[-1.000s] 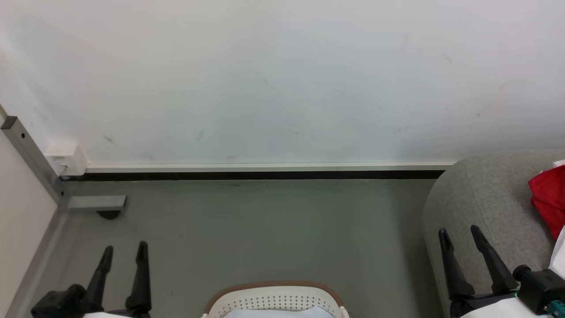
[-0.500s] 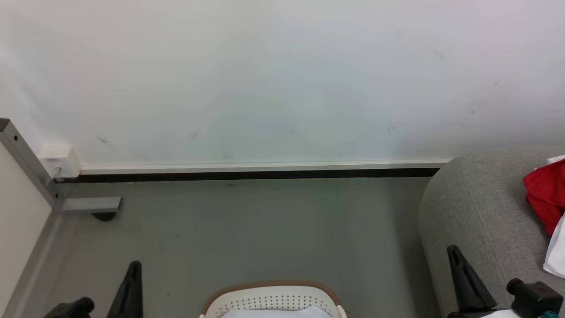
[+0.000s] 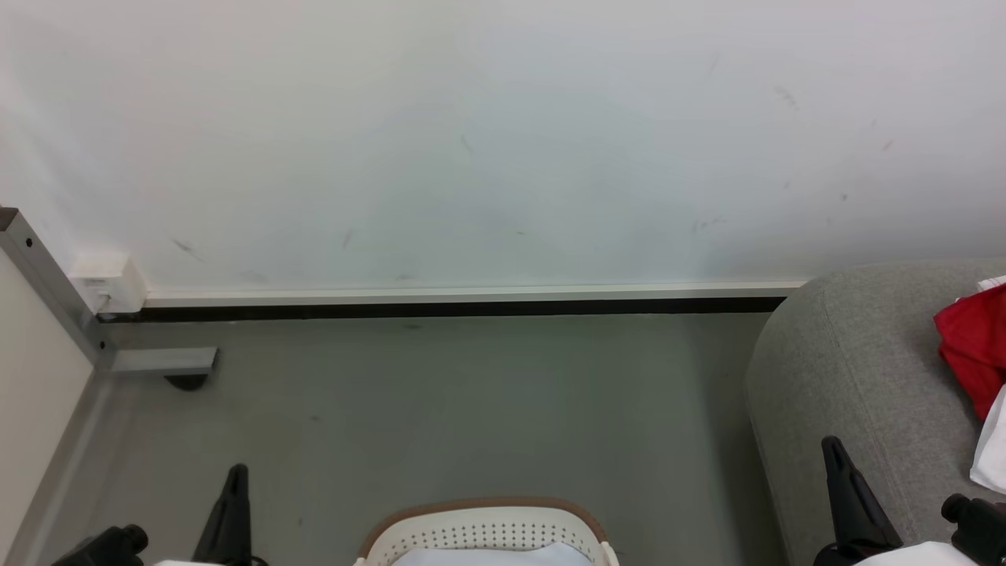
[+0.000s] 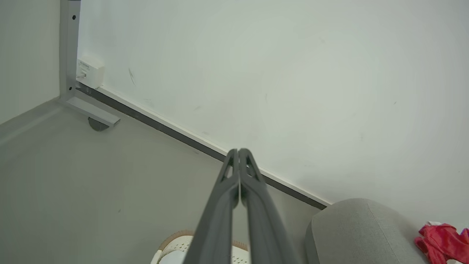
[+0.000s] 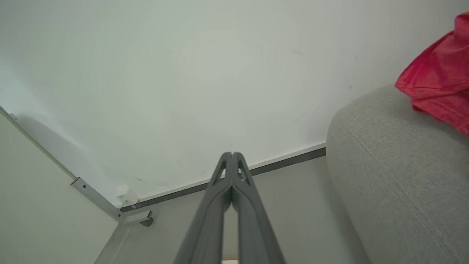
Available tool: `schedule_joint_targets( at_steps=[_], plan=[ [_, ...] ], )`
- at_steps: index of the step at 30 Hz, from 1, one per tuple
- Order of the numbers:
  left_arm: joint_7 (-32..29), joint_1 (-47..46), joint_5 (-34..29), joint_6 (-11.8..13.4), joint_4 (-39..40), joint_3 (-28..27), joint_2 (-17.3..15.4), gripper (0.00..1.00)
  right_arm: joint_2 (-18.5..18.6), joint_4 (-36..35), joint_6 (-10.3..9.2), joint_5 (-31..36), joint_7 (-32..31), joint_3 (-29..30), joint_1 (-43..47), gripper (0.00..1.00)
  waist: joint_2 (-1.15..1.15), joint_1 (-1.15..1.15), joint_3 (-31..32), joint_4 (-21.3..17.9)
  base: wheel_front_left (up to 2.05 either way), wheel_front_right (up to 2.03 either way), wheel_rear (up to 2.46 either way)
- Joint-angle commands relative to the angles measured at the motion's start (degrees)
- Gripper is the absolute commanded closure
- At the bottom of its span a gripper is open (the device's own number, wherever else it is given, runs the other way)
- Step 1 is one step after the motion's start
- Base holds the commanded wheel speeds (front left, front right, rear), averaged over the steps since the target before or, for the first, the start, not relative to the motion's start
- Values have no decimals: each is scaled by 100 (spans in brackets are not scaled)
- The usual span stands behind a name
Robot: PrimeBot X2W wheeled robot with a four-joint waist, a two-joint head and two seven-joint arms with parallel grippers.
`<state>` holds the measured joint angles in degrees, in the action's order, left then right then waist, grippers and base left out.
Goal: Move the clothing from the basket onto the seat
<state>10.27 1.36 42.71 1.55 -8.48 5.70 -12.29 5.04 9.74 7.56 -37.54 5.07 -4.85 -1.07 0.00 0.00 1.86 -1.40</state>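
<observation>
Both grippers were pressed shut on nothing; the left gripper [image 4: 239, 151] and the right gripper [image 5: 232, 154] each showed fingertips meeting, aimed at the white wall [image 3: 503, 141]; red clothing [image 3: 971, 346] lay on the grey seat [image 3: 849, 354] at far right; the basket [image 3: 483, 507] sat on the floor [image 3: 471, 409] between the arms, mostly cut off, with something pale inside that could not be identified; reaching down with closed fingers would likely shove fabric rather than pinch it, or knock the basket's rim and tip it.
</observation>
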Motion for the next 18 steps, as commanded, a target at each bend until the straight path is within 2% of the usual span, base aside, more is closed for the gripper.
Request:
schedule_joint_targets(
  at_steps=[1, 18],
  plan=[
    [-46, -152, 180, -36, 50, -85, -24, 100, -1, -51, -2, -191, -31, 62, -169, 100, 0, 0, -2, 2, 0, 0, 0],
    [-433, -310, 1315, -245, -85, -356, 199, 100, -37, 55, -4, -1463, -284, 301, -264, 100, 0, 0, -35, 24, 0, 0, 0]
  ],
)
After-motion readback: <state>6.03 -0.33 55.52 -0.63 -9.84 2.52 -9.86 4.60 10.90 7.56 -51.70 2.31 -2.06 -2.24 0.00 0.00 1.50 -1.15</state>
